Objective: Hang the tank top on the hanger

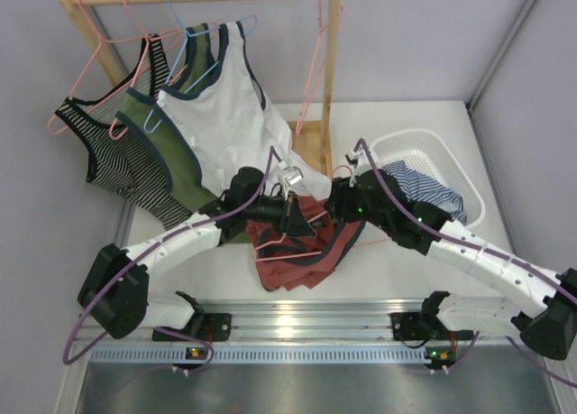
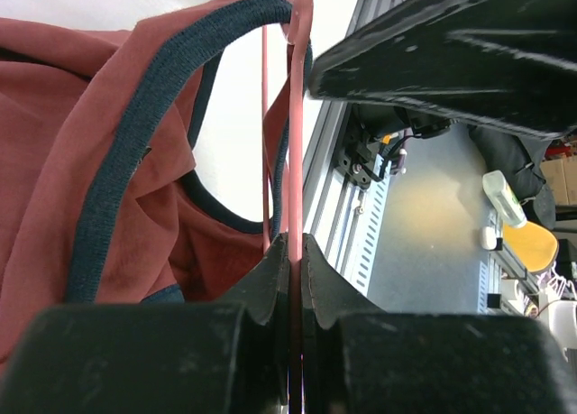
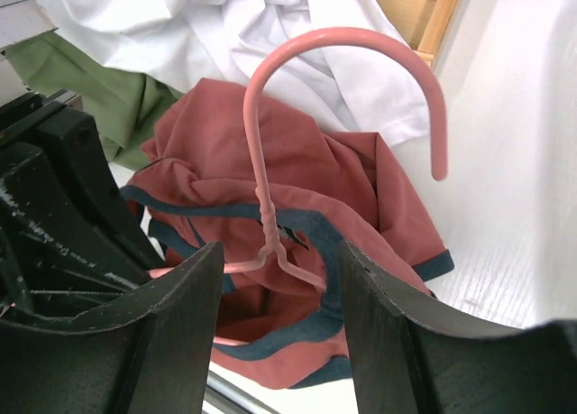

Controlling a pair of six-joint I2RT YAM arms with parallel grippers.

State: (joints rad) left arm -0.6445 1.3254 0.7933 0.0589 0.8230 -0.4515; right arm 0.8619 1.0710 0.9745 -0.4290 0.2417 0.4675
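The tank top lies crumpled on the table, at centre, between the two arms and just near of the rack. The hanger sits in and over the tank top; its hook stands clear above the fabric, and its arms run down into the folds beside the navy trim. The left gripper is closed fully on one wire of the hanger, with the wire pinched between both finger pads. In the left wrist view, a navy-trimmed edge of the tank top arcs up to that wire farther along. The right gripper is spread wide, one finger on each side of the hanger's twisted neck. No contact with wire or cloth can be made out, and it holds nothing. A white top, an olive top and a striped top hang on the rack to the far left. The hem of the white top reaches down close to the tank top. A basket with striped cloth stands at the far right of the table.
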